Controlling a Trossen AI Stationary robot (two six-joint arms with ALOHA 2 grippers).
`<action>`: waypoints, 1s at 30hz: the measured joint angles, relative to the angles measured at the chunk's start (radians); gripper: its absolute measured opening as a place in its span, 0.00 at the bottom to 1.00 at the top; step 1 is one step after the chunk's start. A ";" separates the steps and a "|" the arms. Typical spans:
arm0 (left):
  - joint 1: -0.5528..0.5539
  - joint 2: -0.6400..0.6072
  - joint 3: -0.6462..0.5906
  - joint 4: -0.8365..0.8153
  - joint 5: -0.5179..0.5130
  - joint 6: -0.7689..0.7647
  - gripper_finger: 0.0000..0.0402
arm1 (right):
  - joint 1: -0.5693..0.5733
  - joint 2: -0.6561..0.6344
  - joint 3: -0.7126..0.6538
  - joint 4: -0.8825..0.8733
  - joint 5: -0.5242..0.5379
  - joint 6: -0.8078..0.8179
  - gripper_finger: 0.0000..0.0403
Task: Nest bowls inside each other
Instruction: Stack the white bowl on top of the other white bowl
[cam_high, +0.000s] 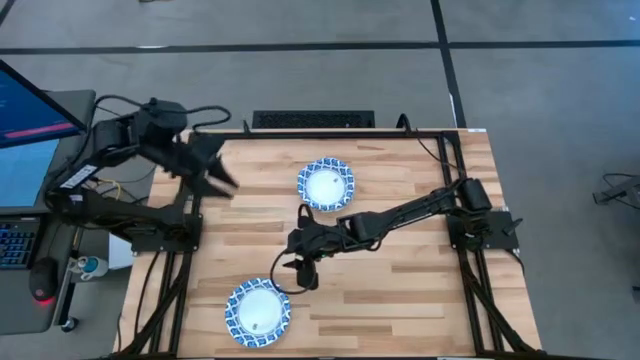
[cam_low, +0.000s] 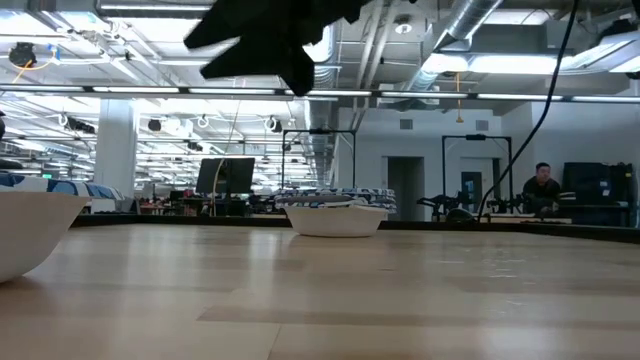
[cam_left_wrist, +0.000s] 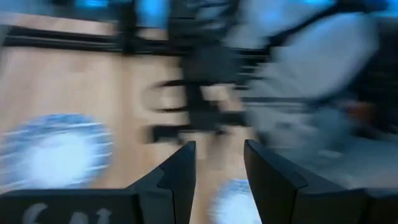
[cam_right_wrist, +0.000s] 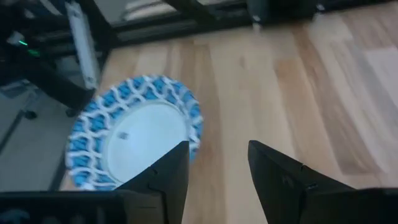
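Here two bowls are seen on the wooden table (cam_high: 400, 300): the far bowl (cam_high: 325, 185) lies toward the table's back edge near its middle, and the near bowl (cam_high: 258, 311) lies at the front edge, left of centre. They are well apart, and each is a blue-and-white patterned rim around a white centre. Whether either is a single bowl or a stack cannot be told. Nothing else is seen inside them, apart from a small mark in each bowl's centre.

The table top is made of pale wood planks and is framed by dark rails. Beyond it, in the low view, a large open hall with ceiling ducts and lights is shown, and a person (cam_low: 541, 186) is seen seated far back on the right. A laptop (cam_high: 25, 170) is set off the table's left side.

The right gripper (cam_high: 303, 272) is held above the table between the two bowls, nearer the near bowl, with its fingers parted and nothing between them. The left gripper (cam_high: 222, 178) is raised over the table's back-left corner, fingers likewise apart and empty.
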 joint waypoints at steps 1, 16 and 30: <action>0.000 -0.009 0.000 -0.020 0.068 0.005 0.31 | 0.000 0.000 -0.001 -0.010 0.007 0.000 0.46; -0.001 -0.022 0.000 -0.300 0.116 0.154 0.31 | 0.012 0.078 0.012 0.097 0.018 0.098 0.46; 0.000 0.021 0.000 -0.364 -0.010 0.151 0.31 | 0.054 0.257 0.207 -0.021 -0.020 0.108 0.46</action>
